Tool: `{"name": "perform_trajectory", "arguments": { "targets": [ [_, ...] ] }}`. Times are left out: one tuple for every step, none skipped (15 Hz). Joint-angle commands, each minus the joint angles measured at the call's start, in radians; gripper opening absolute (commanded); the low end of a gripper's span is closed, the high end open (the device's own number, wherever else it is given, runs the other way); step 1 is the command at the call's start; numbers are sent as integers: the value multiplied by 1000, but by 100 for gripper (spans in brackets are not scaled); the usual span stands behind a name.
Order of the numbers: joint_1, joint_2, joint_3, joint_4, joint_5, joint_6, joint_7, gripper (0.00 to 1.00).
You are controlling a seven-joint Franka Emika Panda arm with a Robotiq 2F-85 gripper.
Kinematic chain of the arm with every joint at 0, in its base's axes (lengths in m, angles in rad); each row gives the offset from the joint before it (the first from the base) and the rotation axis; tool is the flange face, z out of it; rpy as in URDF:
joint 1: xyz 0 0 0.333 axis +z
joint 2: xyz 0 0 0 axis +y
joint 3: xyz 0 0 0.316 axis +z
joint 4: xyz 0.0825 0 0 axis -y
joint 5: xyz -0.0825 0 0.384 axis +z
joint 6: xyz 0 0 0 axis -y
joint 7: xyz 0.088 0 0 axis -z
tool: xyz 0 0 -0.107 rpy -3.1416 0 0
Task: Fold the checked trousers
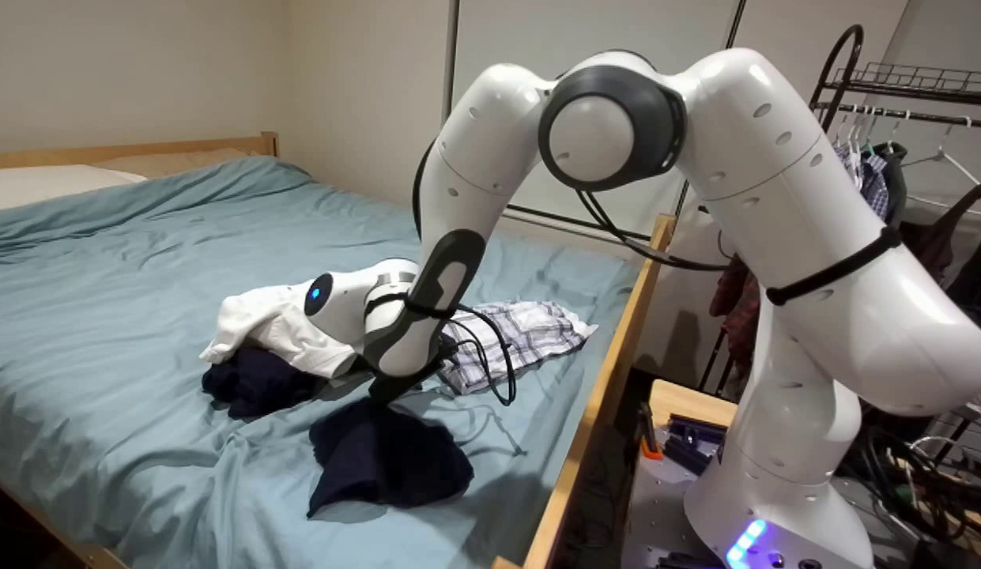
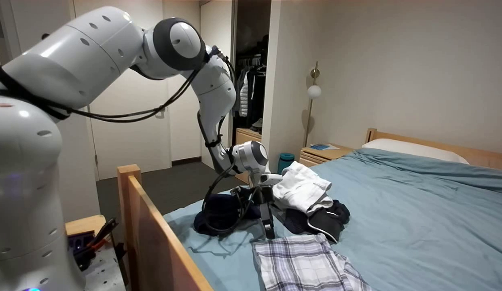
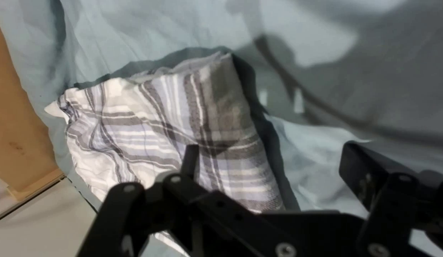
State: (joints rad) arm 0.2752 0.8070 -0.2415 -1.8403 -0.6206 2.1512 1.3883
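Note:
The checked trousers, white with dark plaid lines, lie on the bed in a compact, flat bundle near the wooden rail. They show in both exterior views [image 1: 530,332] [image 2: 303,262] and in the wrist view [image 3: 146,132], where layered fabric shows along one edge. My gripper [image 3: 273,157] is open and empty. In the wrist view one finger overlaps the trousers and the other is over bare sheet. In an exterior view the gripper [image 2: 268,226] points down at the trousers' far edge; whether it touches the cloth I cannot tell. It also shows, partly hidden, in an exterior view [image 1: 391,383].
A white garment [image 1: 269,328] [image 2: 301,190] lies on a dark garment [image 1: 261,383] [image 2: 329,220]. Another navy garment [image 1: 387,458] [image 2: 220,212] lies apart, near the gripper. A wooden bed rail [image 1: 601,411] [image 2: 166,234] stands between the arm base and the blue sheet [image 1: 158,269].

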Motion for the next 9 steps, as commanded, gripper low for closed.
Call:
{"name": "perform_trajectory", "arguments": {
  "targets": [
    [-3,1,2,3,-23,-36,21,100],
    [-5,0,5,3,-19,-45,21,100],
    [-6,0,7,4,-13,-53,27,100],
    [-5,1,7,5,-11,-67,35,100],
    [-5,1,9,7,-8,-80,41,100],
    [-5,1,10,8,-6,-92,48,100],
    [-3,1,10,10,-7,-110,53,100],
    [-2,2,9,12,-10,-123,63,100],
    [-3,2,12,13,-8,-139,69,100]
  ]
}}
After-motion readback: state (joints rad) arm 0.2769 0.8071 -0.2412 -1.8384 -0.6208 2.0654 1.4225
